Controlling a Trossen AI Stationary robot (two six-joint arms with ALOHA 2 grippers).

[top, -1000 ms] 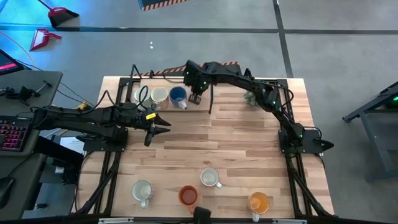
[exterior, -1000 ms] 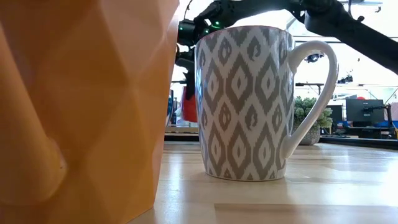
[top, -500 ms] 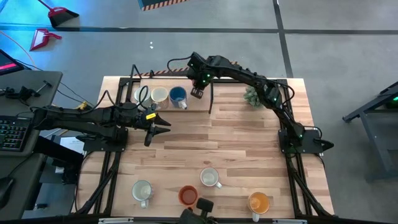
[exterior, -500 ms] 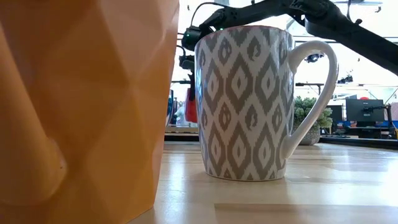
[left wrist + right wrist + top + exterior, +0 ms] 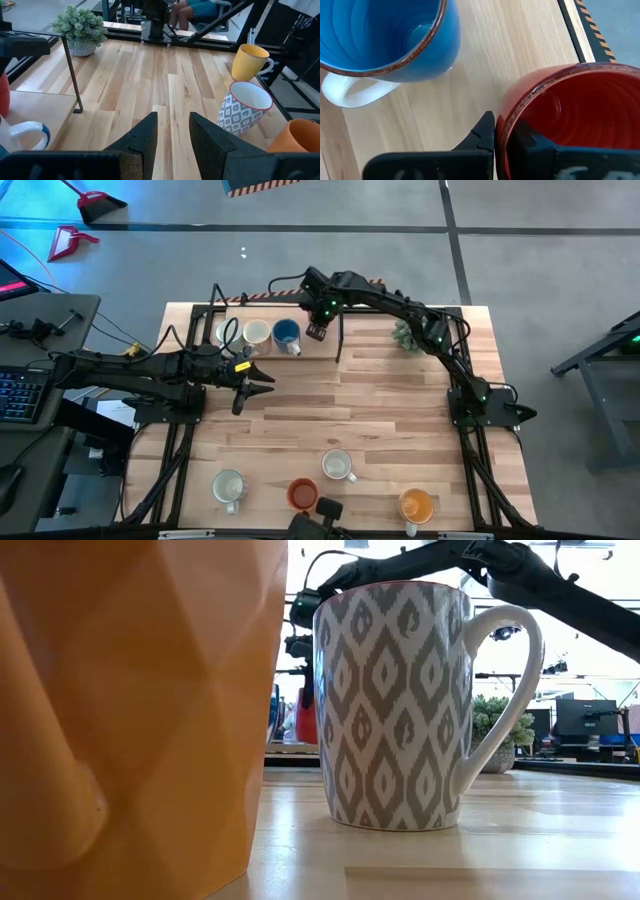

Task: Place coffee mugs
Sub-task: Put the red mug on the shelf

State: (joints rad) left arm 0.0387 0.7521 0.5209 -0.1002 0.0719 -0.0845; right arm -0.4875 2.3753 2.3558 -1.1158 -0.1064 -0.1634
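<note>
Evidently the red mug [image 5: 570, 120] was pinched by its rim in the closed right end effector [image 5: 502, 132], held just beside the blue mug [image 5: 380, 35] to extend the back row. Four mugs waited along the tabletop's [image 5: 380, 410] front edge. Mid-table, the left end effector [image 5: 262, 383] hovered open, empty.

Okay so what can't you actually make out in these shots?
- Red mug: right wrist view's edge cuts it; whether it rests on the shelf is unclear.
- High view: right gripper hides that mug.
- Low view: orange mug and patterned mug block the table behind.
</note>
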